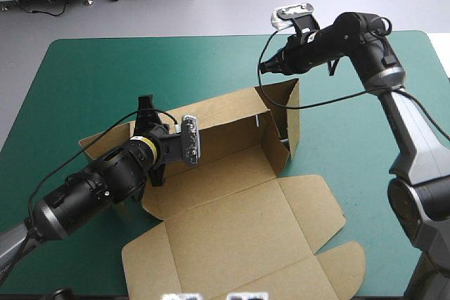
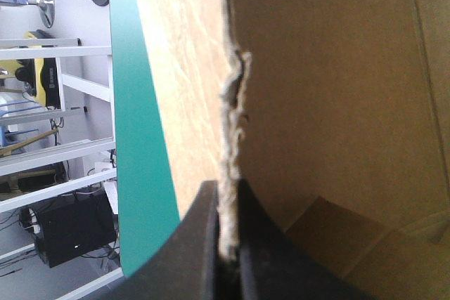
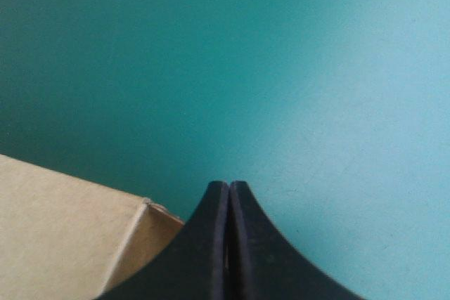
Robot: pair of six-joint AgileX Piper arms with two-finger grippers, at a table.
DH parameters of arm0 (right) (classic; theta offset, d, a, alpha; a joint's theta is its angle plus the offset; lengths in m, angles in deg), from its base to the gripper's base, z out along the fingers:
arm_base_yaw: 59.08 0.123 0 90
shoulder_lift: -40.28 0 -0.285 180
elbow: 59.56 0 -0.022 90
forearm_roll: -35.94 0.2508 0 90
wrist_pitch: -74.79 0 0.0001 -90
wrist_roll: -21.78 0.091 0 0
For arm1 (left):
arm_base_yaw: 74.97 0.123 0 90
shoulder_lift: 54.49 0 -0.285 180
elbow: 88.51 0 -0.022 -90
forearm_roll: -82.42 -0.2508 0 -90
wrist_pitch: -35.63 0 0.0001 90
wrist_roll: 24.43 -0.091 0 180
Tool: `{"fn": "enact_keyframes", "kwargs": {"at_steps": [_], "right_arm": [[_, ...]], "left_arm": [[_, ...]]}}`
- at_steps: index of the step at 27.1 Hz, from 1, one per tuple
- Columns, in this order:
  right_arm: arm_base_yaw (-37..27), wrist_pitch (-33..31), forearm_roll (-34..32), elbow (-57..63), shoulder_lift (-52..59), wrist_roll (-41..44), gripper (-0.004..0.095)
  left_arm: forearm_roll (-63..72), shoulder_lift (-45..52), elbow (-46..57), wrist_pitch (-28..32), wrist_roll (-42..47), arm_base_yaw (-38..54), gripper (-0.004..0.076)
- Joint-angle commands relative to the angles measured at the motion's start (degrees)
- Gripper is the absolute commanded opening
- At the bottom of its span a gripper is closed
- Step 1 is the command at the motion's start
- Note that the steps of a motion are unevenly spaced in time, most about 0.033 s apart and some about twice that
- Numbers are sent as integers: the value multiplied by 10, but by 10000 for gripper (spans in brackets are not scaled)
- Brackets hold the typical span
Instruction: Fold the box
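Nearest me, the box's (image 1: pixel 211 173) lid panel (image 1: pixel 239 233) lies flat on the teal-green cover (image 1: pixel 77 82) with its flaps spread, so the tray is not yet finished. Left of the box's middle my left gripper (image 2: pixel 228 191) is clamped on the rough edge of the back wall (image 2: pixel 183 89), board pinched between the black fingers. I judge that grip is there to hold this wall steady. The back wall (image 1: pixel 225 121) is up along the box's far side and the right-end wall (image 1: pixel 294 114) is up too. Farthest out, my right gripper (image 3: pixel 228 191) hovers just beyond the box's far right corner, over bare cover, fingers pressed together on nothing. It's probably parked clear of the box, or ready to nudge the right-end wall inward
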State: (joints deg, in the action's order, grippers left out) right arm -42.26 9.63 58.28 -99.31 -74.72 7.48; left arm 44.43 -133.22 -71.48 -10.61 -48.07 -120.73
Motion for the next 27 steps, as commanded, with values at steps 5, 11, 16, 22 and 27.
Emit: {"fn": "enact_keyframes", "kwargs": {"at_steps": [5,11,16,22,27], "right_arm": [[-1,-59,-32,-88,-32,25,-14],[-1,-65,-32,-88,-28,46,-14],[-1,-65,-31,-55,-17,55,-14],[-1,-65,-31,14,15,43,-14],[-1,-65,-26,68,48,38,-14]], "left_arm": [[12,13,-7,-10,5,-4,-6],[7,13,-7,-10,5,-2,-6],[3,13,-7,-10,10,-2,-6],[0,12,-7,-6,16,-2,-6],[-1,10,-7,-6,16,-2,-6]]}}
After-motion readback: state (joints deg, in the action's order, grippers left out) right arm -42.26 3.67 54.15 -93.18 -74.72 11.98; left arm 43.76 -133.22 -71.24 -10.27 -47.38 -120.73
